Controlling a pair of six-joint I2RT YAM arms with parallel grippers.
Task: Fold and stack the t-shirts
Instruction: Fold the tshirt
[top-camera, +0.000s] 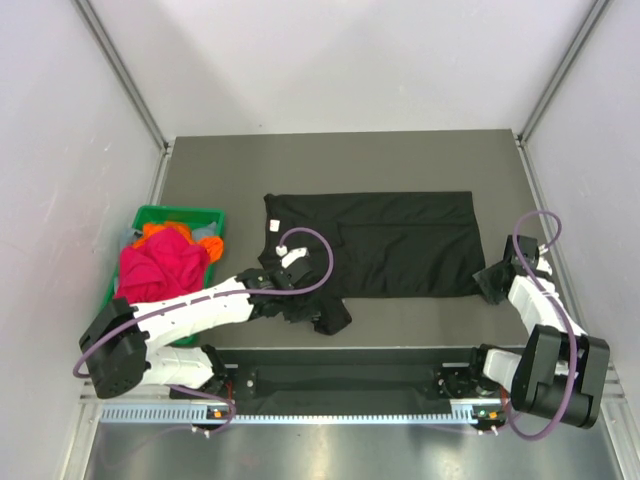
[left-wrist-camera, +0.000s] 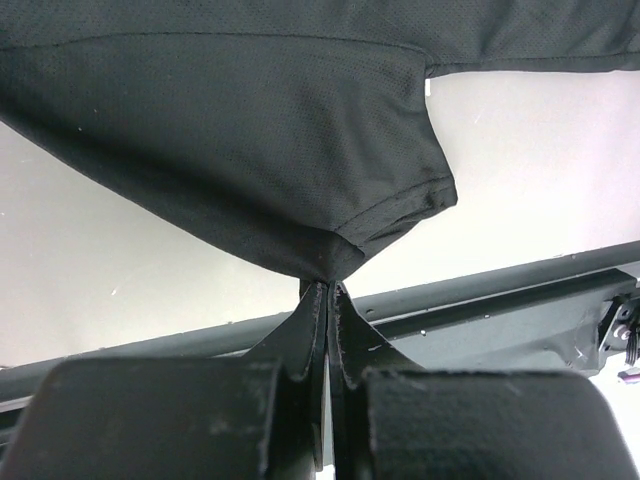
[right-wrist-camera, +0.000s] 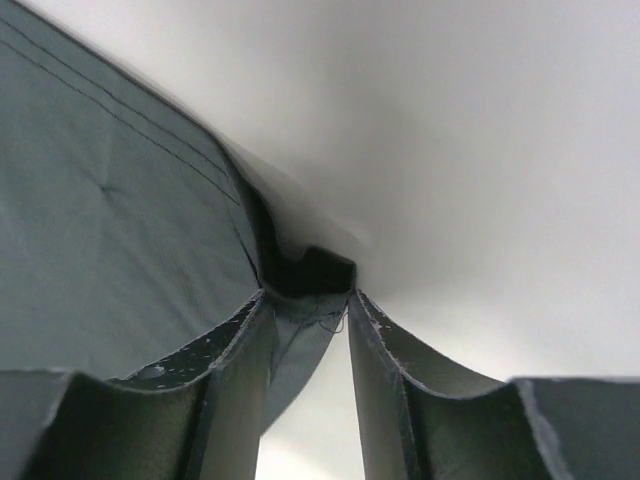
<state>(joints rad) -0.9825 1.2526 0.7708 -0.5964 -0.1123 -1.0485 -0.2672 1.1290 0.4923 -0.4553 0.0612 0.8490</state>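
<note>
A black t-shirt (top-camera: 400, 245) lies spread flat across the dark table, neck to the left. My left gripper (top-camera: 308, 310) is shut on its near sleeve, which bunches at the front edge; in the left wrist view the cloth (left-wrist-camera: 250, 130) rises from the pinched fingertips of that gripper (left-wrist-camera: 327, 287). My right gripper (top-camera: 492, 282) is at the shirt's near right hem corner. In the right wrist view this gripper (right-wrist-camera: 307, 297) stands open, with the corner of the shirt (right-wrist-camera: 110, 220) lying between its fingers. A magenta shirt (top-camera: 155, 265) and an orange one (top-camera: 165, 230) lie crumpled in the bin.
A green plastic bin (top-camera: 150, 212) stands at the table's left edge, beside my left arm. A black rail (top-camera: 340, 380) runs along the near edge between the arm bases. White walls close in the table on both sides and at the back.
</note>
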